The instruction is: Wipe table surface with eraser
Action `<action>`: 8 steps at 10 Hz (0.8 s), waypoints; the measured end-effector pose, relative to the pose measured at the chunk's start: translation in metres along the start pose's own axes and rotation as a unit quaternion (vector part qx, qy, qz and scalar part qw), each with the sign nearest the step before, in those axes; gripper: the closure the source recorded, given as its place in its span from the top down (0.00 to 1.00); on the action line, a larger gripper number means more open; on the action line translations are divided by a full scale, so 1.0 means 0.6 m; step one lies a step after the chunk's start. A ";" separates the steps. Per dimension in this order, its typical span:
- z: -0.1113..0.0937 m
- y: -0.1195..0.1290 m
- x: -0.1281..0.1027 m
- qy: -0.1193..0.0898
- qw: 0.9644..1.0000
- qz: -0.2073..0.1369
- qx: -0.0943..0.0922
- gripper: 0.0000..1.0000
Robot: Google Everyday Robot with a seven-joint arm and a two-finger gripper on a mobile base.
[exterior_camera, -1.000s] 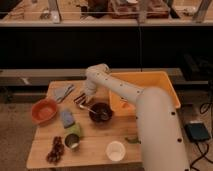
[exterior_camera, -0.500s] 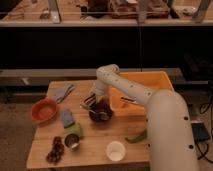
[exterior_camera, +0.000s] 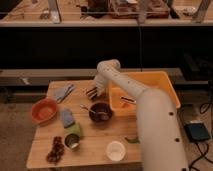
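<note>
The table surface [exterior_camera: 95, 150] is a light tan wooden top in the lower left of the camera view. My white arm reaches in from the lower right, bends high over the table's far edge and drops onto it. My gripper [exterior_camera: 93, 93] is low over the wood, between the grey-blue cloth and the yellow bin. It is shut on the eraser [exterior_camera: 91, 93], a small dark block with pale stripes that touches or nearly touches the table.
A dark bowl [exterior_camera: 100, 112] with a spoon sits just in front of the gripper. The yellow bin [exterior_camera: 145, 80] stands to its right and the grey-blue cloth [exterior_camera: 63, 92] to its left. Further forward are an orange bowl [exterior_camera: 44, 110], a blue sponge [exterior_camera: 67, 118], a metal cup [exterior_camera: 73, 143], a white cup [exterior_camera: 115, 150] and dark grapes [exterior_camera: 54, 150].
The gripper with the eraser slid right along the table, then a little toward the far edge, away from the dark bowl. The arm's elbow swung right with it.
</note>
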 end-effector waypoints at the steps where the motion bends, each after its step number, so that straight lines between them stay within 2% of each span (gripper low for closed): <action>1: 0.009 -0.020 0.001 0.004 1.000 0.001 0.002 0.10; 3: 0.030 -0.053 -0.026 0.002 1.000 -0.005 0.005 0.10; 5: 0.055 -0.083 -0.101 -0.023 0.999 -0.030 0.010 0.10; 8: 0.043 -0.057 -0.160 -0.048 0.997 -0.055 0.019 0.10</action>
